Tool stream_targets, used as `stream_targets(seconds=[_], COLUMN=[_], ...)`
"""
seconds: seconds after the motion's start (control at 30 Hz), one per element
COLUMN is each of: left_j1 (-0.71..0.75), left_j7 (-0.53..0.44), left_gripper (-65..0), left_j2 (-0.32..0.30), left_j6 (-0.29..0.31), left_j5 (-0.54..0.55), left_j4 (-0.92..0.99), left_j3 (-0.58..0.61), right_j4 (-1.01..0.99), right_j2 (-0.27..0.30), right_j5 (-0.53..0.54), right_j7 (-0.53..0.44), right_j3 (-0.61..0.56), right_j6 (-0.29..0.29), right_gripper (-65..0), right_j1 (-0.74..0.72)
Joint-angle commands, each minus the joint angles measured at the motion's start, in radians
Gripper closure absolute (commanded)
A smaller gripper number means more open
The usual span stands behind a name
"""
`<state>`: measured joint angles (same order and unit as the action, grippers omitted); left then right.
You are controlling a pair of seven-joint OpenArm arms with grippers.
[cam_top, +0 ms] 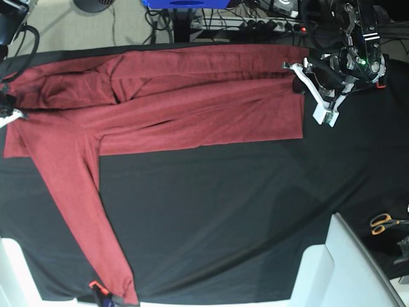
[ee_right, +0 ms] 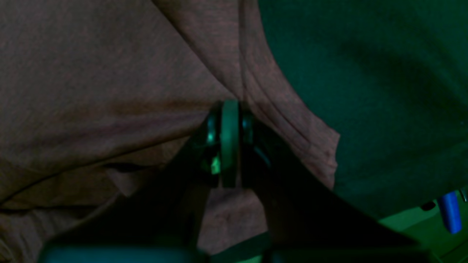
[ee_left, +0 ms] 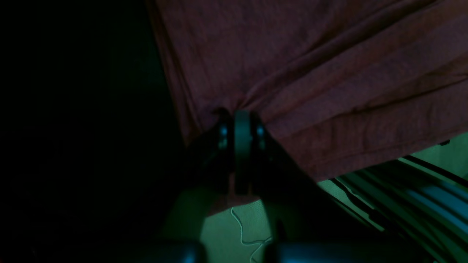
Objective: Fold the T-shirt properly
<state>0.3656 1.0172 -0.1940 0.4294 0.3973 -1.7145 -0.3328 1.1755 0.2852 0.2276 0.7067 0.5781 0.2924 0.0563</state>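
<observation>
The brick-red long-sleeved T-shirt [cam_top: 192,102] lies across the far half of the table, its far part doubled over lengthwise. One sleeve [cam_top: 89,230] runs down to the front left edge. My left gripper [cam_top: 298,79] is shut on the shirt's hem at the right end. In the left wrist view the gripper [ee_left: 241,117] pinches a bunch of the red cloth [ee_left: 329,73]. My right gripper [cam_top: 6,107] is at the shirt's left end, half out of the base view. In the right wrist view it [ee_right: 230,108] is shut on the red fabric [ee_right: 91,91] beside a seamed edge.
A black cloth sheet [cam_top: 223,211] covers the table under the shirt. Orange-handled scissors [cam_top: 383,222] lie at the right edge. A white panel [cam_top: 339,268] stands at the front right corner. Cables and a blue object [cam_top: 185,3] sit beyond the far edge.
</observation>
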Motion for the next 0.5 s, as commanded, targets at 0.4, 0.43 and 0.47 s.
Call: stream_targets(seconds=[0.4, 0.43, 0.47], left_j1=[-0.007, -0.007, -0.007], left_j7=[-0.008, -0.008, -0.008], left_gripper=[-20.4, -23.4, -26.0], left_j2=[-0.028, -0.028, -0.031], left_j6=[0.003, 0.003, 0.003], left_j5=[0.007, 0.007, 0.007], left_j4=[-0.020, -0.022, -0.022], left_j3=[-0.016, -0.018, -0.018], right_j4=[0.011, 0.011, 0.011], right_j2=[0.027, 0.027, 0.027], right_j5=[0.000, 0.000, 0.000], right_j7=[-0.014, -0.014, -0.014], right_j3=[0.003, 0.003, 0.003], right_j6=[-0.002, -0.002, -0.002], right_gripper=[0.0, 0.0, 0.0], right_j1=[-0.009, -0.009, -0.009])
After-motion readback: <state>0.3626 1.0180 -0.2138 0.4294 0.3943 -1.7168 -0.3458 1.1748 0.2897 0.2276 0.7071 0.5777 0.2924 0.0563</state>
